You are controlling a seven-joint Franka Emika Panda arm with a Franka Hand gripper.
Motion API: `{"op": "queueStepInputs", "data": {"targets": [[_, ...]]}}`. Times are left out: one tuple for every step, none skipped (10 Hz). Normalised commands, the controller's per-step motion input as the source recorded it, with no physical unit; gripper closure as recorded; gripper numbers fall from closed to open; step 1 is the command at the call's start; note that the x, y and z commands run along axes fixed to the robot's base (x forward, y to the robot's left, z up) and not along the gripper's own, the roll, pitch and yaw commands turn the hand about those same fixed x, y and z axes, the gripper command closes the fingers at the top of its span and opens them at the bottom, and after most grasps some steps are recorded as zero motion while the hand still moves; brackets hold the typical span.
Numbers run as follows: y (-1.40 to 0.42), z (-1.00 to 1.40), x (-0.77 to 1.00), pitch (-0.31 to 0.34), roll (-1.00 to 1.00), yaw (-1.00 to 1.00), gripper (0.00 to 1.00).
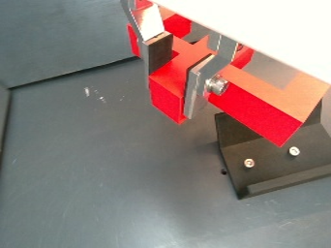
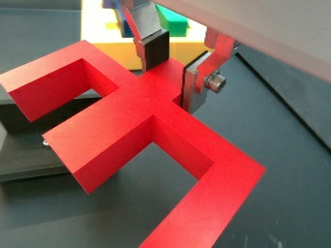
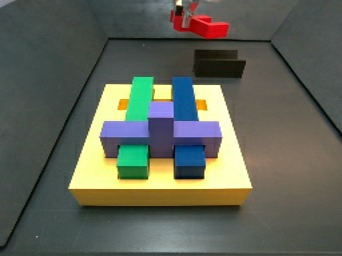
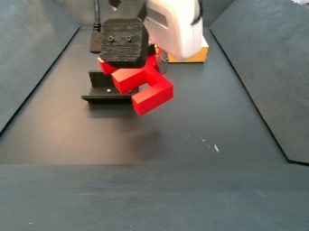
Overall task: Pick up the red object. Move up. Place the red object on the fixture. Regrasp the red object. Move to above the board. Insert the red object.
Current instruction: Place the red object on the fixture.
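My gripper (image 1: 179, 66) is shut on the red object (image 1: 265, 111), its silver fingers clamping the piece's middle web. In both wrist views the red object (image 2: 116, 116) spreads out under the fingertips. Both side views show it hanging tilted in the air just over the fixture (image 3: 218, 64), a dark L-shaped bracket on the floor. From a side view the red object (image 4: 147, 88) partly covers the fixture (image 4: 103, 93), and I cannot tell whether they touch. The yellow board (image 3: 160, 185) lies well away from the gripper (image 3: 179, 12).
The board carries a green block (image 3: 138, 100), a blue block (image 3: 183, 100) and a purple cross block (image 3: 160, 130). Dark walls (image 3: 67, 110) enclose the grey floor on all sides. The fixture's base plate (image 1: 272, 170) has two screws.
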Motion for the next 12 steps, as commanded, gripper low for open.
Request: {"op": "queueStepInputs", "data": {"targets": [[-0.15, 0.27, 0.41, 0.503, -0.05, 0.53, 1.0], [-0.21, 0.18, 0.32, 0.471, -0.22, 0.58, 1.0], [-0.24, 0.1, 0.24, 0.391, -0.3, 0.64, 1.0], [-0.24, 0.08, 0.22, 0.383, -0.33, 0.65, 1.0], [-0.23, 0.06, 0.2, 0.383, -0.36, 0.65, 1.0], [-0.22, 0.05, 0.19, 0.383, -0.36, 0.65, 1.0], [-0.22, 0.0, 0.22, 0.391, -0.39, 0.63, 1.0], [-0.1, 0.0, 0.3, 0.403, -0.34, 0.55, 1.0], [-0.17, 0.04, 0.28, 0.383, -0.35, 0.58, 1.0], [-0.17, 0.05, 0.31, 0.369, -0.33, 0.58, 1.0], [-0.17, 0.09, 0.33, 0.346, -0.29, 0.58, 1.0], [-0.15, 0.14, 0.34, 0.34, -0.23, 0.58, 1.0]]}}
